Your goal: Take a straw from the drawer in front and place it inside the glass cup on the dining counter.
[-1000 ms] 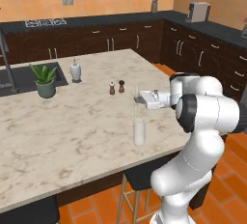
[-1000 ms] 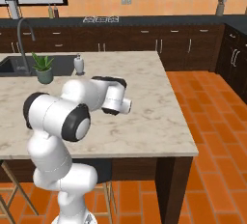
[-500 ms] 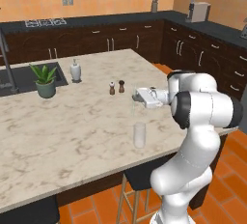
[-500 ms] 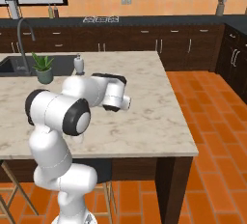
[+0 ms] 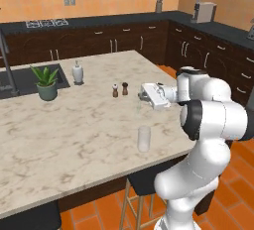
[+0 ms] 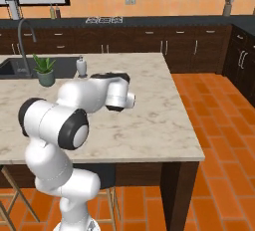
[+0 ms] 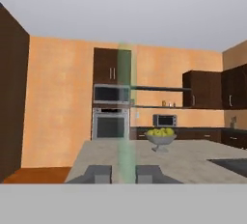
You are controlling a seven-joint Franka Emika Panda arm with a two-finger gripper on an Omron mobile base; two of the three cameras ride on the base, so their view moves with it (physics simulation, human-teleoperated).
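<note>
Lifted my gripper [image 5: 140,94] up and off past the glass cup [image 5: 144,139] on the surface [image 5: 74,135], still clamped on the straw [image 7: 124,117] which hangs upright between the fingers, so I'm not lined up over the cup yet.

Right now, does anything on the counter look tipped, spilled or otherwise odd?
Nothing is spilled or tipped: the glass cup and the two shakers stand upright on the dining counter. One oddity: the straw in the gripper looks pale green and half transparent in the hand view.
</note>
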